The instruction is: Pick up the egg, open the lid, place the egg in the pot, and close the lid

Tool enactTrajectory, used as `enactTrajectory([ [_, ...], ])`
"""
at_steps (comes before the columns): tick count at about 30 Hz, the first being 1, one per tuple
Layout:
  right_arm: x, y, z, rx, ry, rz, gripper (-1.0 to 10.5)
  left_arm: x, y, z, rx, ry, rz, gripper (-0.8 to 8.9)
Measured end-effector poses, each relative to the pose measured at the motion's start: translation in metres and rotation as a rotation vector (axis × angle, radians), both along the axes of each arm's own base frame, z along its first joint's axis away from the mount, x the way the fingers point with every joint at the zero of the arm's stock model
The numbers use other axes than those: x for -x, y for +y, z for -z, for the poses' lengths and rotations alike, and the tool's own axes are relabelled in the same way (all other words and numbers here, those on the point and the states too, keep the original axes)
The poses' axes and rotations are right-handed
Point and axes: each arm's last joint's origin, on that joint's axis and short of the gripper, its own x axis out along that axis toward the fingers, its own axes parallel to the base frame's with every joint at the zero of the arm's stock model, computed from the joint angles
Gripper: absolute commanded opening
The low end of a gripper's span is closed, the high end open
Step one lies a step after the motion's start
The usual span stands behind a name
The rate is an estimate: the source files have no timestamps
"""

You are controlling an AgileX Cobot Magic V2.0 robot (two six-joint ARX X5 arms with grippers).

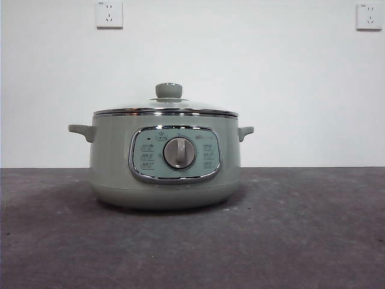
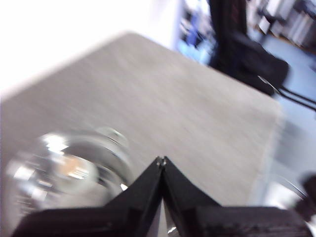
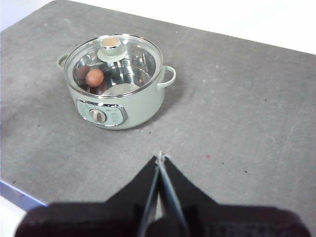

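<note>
Right gripper [image 3: 160,157]: jaws pressed together tip to tip, holding nothing; raised well above the table [image 3: 237,113] and well apart from all task items.

Left gripper [image 2: 161,160]: jaws likewise closed to a point, empty. Its view is blurred. The lid [image 2: 69,168] shows just beside and below the tips, with an orange-brown smear above the glass, the top of the knob.

Pot [image 3: 118,84]: pale green, ahead of the right gripper and well apart from it, control panel and dial [image 3: 98,116] turned toward that gripper. In the front view it stands upright on the table, both side handles visible, no arm in frame.

Lid: clear glass, steel rim, seated level on the pot's rim all round; pale green knob [image 1: 168,91] on top, untouched.

Egg [image 3: 94,77]: brown-orange, lying inside the pot on the steel floor, seen through the glass, off to one side beneath the lid.

Step in hand: judged from the layout, all four steps appear done: egg in, lid on. Neither gripper is engaged with anything.

Next move: none needed on the task items; at most, both arms draw clear without brushing the knob, the left one being the nearer.

Wall sockets [image 1: 109,14]: two, behind the pot, irrelevant.
</note>
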Motion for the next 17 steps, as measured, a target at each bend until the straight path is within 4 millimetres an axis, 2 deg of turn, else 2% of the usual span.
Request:
enactTrajectory([
  [3, 0.000, 0.000, 0.000, 0.000, 0.000, 0.000, 0.0, 0.014, 0.023, -0.012, 0.038, -0.100, -0.082, -0.03],
  [5, 0.000, 0.000, 0.000, 0.000, 0.000, 0.000, 0.0, 0.029, 0.037, -0.016, 0.061, -0.161, -0.110, -0.03],
  [9, -0.001, 0.000, 0.000, 0.001, 0.002, 0.000, 0.0, 0.055, 0.058, -0.009, 0.070, -0.288, -0.180, -0.03],
  [12, -0.001, 0.001, 0.000, 0.002, 0.002, 0.001, 0.0, 0.068, 0.071, 0.012, 0.038, -0.373, -0.272, -0.03],
  [17, -0.002, 0.001, 0.000, 0.004, 0.005, 0.001, 0.0, 0.087, 0.082, 0.071, -0.034, -0.475, -0.401, -0.03],
])
